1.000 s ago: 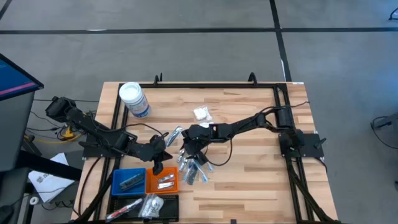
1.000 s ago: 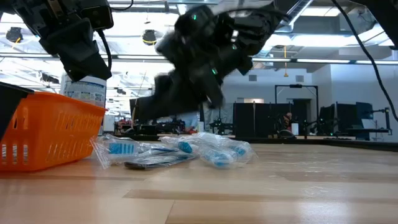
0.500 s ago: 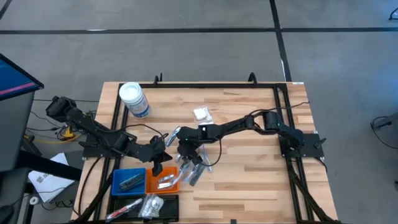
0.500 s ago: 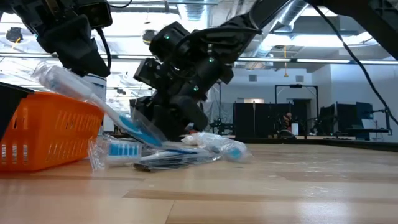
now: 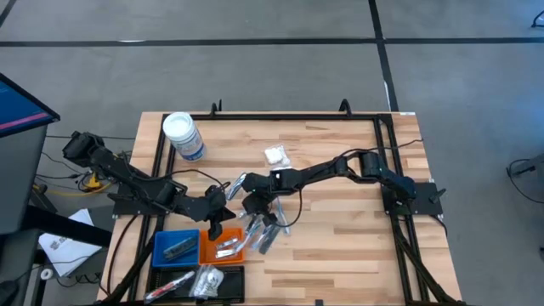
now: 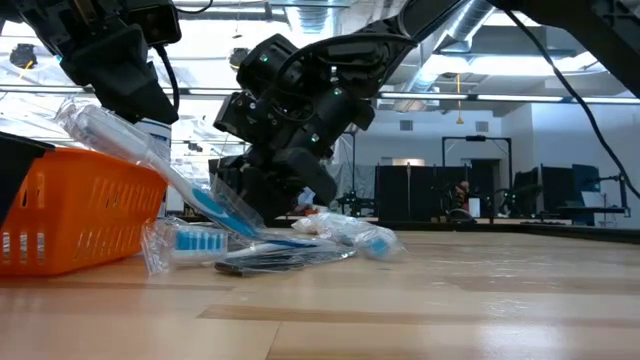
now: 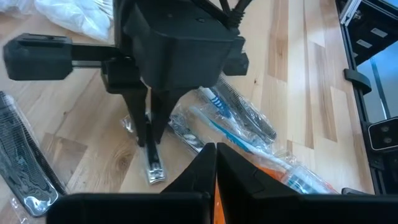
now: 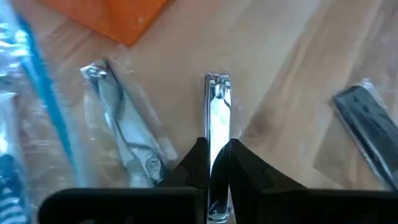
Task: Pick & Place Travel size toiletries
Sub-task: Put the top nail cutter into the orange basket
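One view — right wrist — shows right hand [image 8: 216, 163] pinching nail clipper [image 8: 217, 118].

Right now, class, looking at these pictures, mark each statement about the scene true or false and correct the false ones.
1. The right tool is shut on a nail clipper. True.
2. The white-lidded jar lies inside the orange tray. False: it stands on the table by the far left corner.
3. The left tool is wide open. False: it is shut.
4. A wrapped toothbrush leans on the orange tray. True.
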